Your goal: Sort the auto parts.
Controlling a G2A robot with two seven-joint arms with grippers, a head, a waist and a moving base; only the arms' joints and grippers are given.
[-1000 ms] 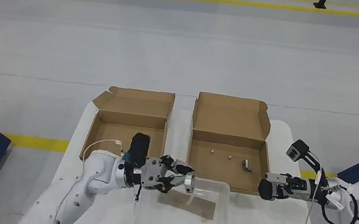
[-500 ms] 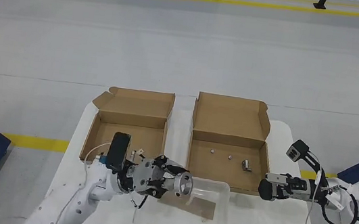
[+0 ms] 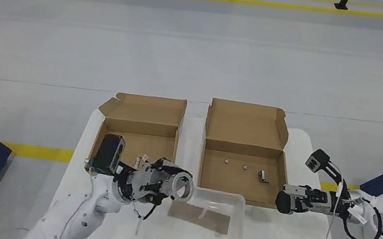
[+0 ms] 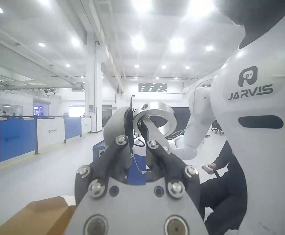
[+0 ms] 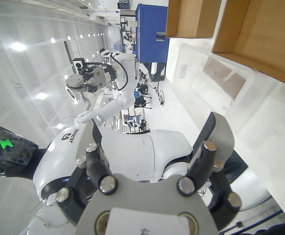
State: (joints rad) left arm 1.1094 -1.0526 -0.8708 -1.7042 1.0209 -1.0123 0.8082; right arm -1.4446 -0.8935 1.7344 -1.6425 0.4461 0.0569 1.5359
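One ring [image 3: 181, 184] sits clamped in the left gripper [image 3: 173, 183], which has swung left off the bin [image 3: 241, 232] toward the left box [image 3: 137, 145]. Right box [image 3: 231, 181] holds three small parts [image 3: 263, 175]; the bin holds a card [image 3: 198, 215]. Left wrist: fingers [image 4: 115, 131] pinch the ring's wall. Right wrist: right gripper [image 5: 153, 124] spread wide.

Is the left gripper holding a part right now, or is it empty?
Holding: the left gripper is shut on a metal ring, pinching its wall from inside and outside.
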